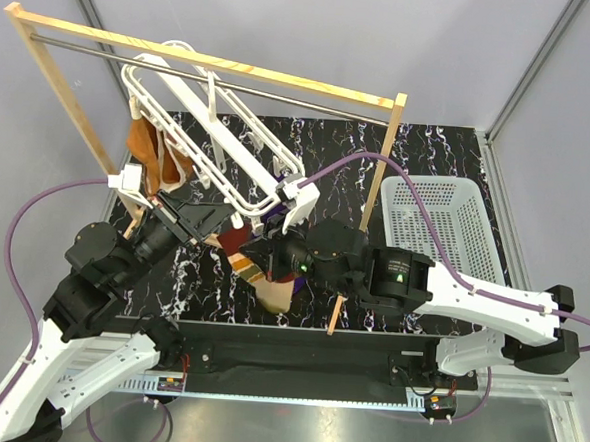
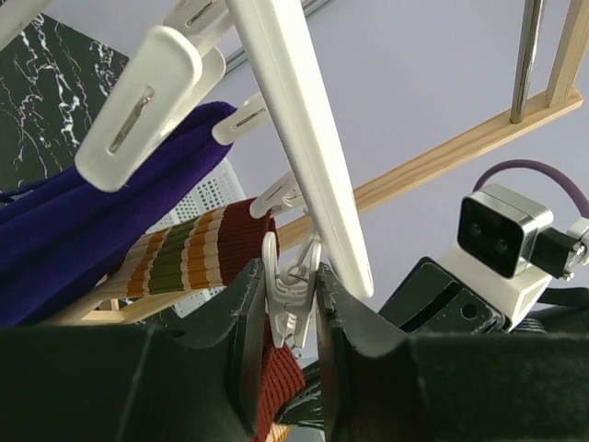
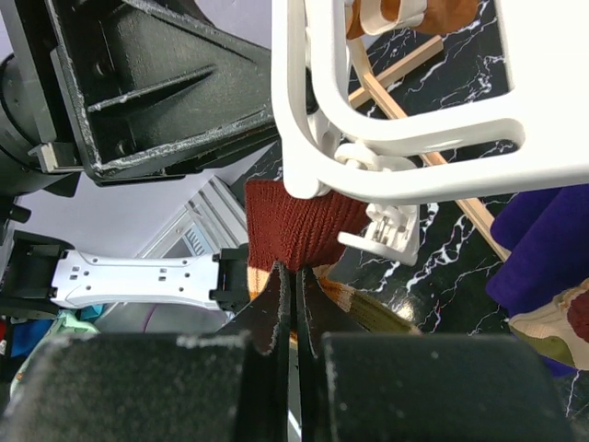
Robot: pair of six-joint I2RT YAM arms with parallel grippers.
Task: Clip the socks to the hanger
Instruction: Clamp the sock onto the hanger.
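Now | 1 hanger (image 1: 229, 149) | left end effector (image 2: 290, 278) clamps 1 clip peg (image 2: 294, 318) | right end effector (image 3: 293, 281) pinches 1 sock (image 3: 294, 221)

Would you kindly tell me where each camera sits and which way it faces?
Top external: above and behind the arm bases, looking down on the table; both arms show, left gripper and right gripper together at the hanger's near end.
Left wrist: on the left arm, looking level past its own fingers, which pinch a clip beside the sock.
Right wrist: on the right arm, looking sideways and slightly down past its own fingers, shut on the sock.
Shared: both wrist views show the sock and the hanger.
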